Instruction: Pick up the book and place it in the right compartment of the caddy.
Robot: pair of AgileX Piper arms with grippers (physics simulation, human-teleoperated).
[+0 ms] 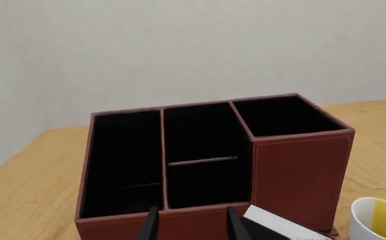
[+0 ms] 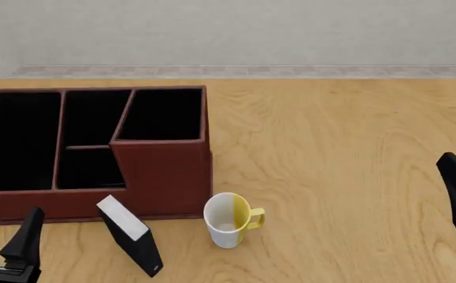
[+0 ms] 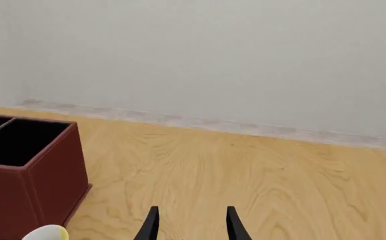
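Front view, left claw: left gripper (image 2: 7,250) at lower left of frame, fingers apart, empty.
Right claw: right gripper (image 3: 190,224) apart, empty.
Book: thin black-covered book (image 2: 129,234) stands tilted at lower left, before the reddish-brown box caddy (image 2: 164,177).
Risk: a nudge may topple it onto the yellow-and-white mug (image 2: 229,219).
Containers: tall right compartment (image 2: 163,114) and mug look empty.

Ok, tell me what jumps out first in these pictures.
The big reddish-brown caddy at the table's far left dominates, its four black sections empty. Right in front of it stands the black book, white page edges up, tilted toward the caddy, with a white-and-yellow mug beside it on the right. Both grippers, left and right, are open and hold nothing.
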